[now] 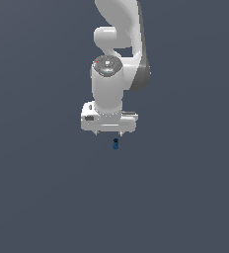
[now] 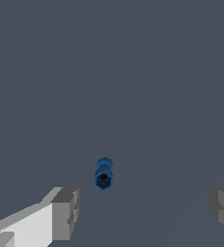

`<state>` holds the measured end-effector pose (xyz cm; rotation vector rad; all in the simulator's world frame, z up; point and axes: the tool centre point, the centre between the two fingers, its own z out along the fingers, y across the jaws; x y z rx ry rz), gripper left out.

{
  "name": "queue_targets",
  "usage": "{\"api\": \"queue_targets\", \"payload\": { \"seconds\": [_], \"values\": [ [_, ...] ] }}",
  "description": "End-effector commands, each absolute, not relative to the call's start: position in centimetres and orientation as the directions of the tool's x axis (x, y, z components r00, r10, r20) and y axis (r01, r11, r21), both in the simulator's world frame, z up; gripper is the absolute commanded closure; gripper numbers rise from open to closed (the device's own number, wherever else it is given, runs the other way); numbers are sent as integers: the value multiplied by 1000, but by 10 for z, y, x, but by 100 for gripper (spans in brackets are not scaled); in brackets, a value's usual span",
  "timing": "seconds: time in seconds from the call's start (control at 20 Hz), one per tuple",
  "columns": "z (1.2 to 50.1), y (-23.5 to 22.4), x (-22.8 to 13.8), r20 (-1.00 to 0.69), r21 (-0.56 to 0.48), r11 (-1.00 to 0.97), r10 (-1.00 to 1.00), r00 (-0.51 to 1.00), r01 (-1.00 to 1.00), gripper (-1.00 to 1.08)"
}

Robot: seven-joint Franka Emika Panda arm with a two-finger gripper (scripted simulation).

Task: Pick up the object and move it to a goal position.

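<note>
The object [image 1: 115, 144] is a tiny blue item with a darker top, standing on the grey floor just below the white gripper [image 1: 108, 133] in the exterior view. In the wrist view the object [image 2: 104, 174] shows as a small blue piece with a dark hexagonal end, lying beyond the gap between the two grey fingertips [image 2: 65, 212]. The gripper [image 2: 144, 210] is open, its fingers spread wide with nothing between them. It does not touch the object.
The white arm [image 1: 117, 49] rises behind the gripper toward the top of the exterior view. Plain dark grey ground [image 1: 47, 188] surrounds the object on all sides. No other items show.
</note>
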<state>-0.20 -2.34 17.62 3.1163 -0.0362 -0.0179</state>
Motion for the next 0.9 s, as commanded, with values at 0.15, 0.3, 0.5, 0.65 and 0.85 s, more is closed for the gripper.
{"api": "queue_targets", "payload": {
  "seconds": [0.15, 0.3, 0.5, 0.65, 0.85],
  "values": [
    [175, -22, -3, -14, 23, -1000, -16, 1000, -15, -92],
    [173, -18, -6, -21, 18, -1000, 6, 1000, 6, -92],
    [172, -13, -9, -28, 12, -1000, 21, 999, 21, -92],
    [172, -13, -9, -28, 12, -1000, 18, 999, 19, -92],
    [170, -13, -9, -27, 12, -999, 31, 999, 32, -92]
  ]
}}
